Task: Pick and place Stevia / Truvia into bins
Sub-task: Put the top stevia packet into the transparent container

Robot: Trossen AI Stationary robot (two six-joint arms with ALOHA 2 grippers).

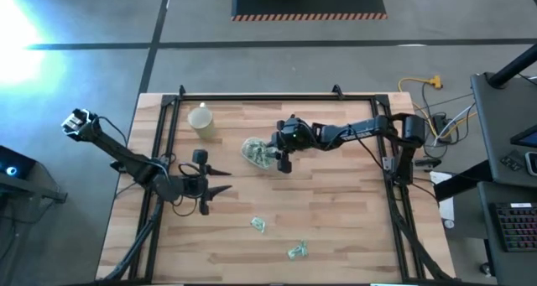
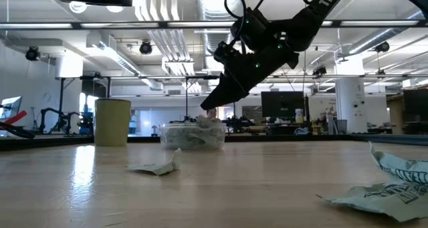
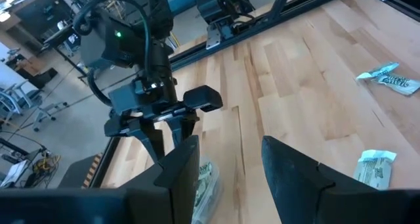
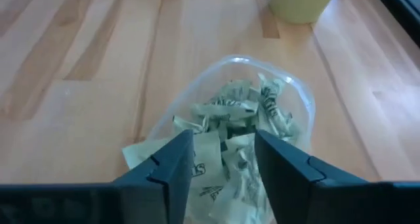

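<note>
The clear bin (image 1: 254,151) stands on the wooden table, filled with several green-and-white Stevia sachets (image 4: 230,112). My right gripper (image 4: 223,142) hangs open just above the bin's rim, slanting down, with the pile showing between its fingers; in the low view the gripper (image 2: 212,101) is clear above the bin (image 2: 194,136). One sachet (image 4: 140,152) pokes out over the rim. Two loose sachets (image 1: 258,225) (image 1: 297,251) lie flat nearer the front edge. My left gripper (image 1: 225,181) waits open over the table's left part, touching nothing.
A pale yellow cup (image 1: 201,120) stands upright to the far left of the bin. Black frame rails (image 1: 168,135) run along the table's left, right and far sides. Bare wood lies between the bin and the loose sachets.
</note>
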